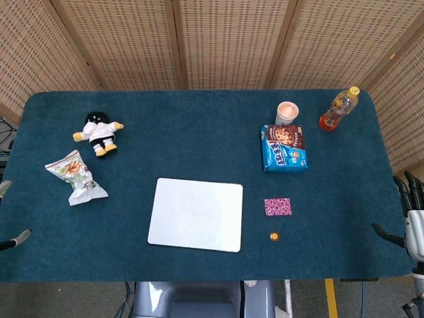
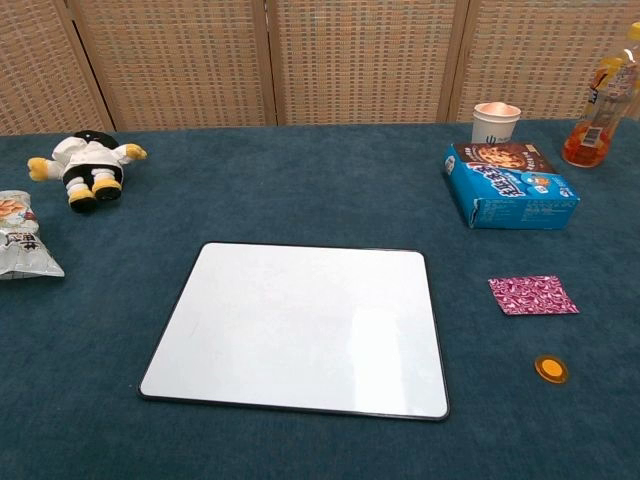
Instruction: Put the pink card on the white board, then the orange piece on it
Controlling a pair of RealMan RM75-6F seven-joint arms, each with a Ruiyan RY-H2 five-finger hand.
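Observation:
The white board [image 1: 196,213] [image 2: 300,327] lies flat in the middle of the blue table, with nothing on it. Right of it lies the pink patterned card [image 1: 277,207] [image 2: 533,295]. The small round orange piece [image 1: 274,235] [image 2: 550,369] sits just in front of the card. My right hand [image 1: 412,217] hangs off the table's right edge, fingers spread, holding nothing. Only fingertips of my left hand [image 1: 12,213] show at the left edge, apart and holding nothing. The chest view shows neither hand.
A blue cookie box [image 1: 284,148] [image 2: 510,183], a paper cup [image 1: 287,112] [image 2: 495,122] and an orange drink bottle [image 1: 339,109] [image 2: 601,110] stand at the back right. A plush doll [image 1: 98,132] [image 2: 87,166] and a snack bag [image 1: 76,177] [image 2: 22,236] lie at the left.

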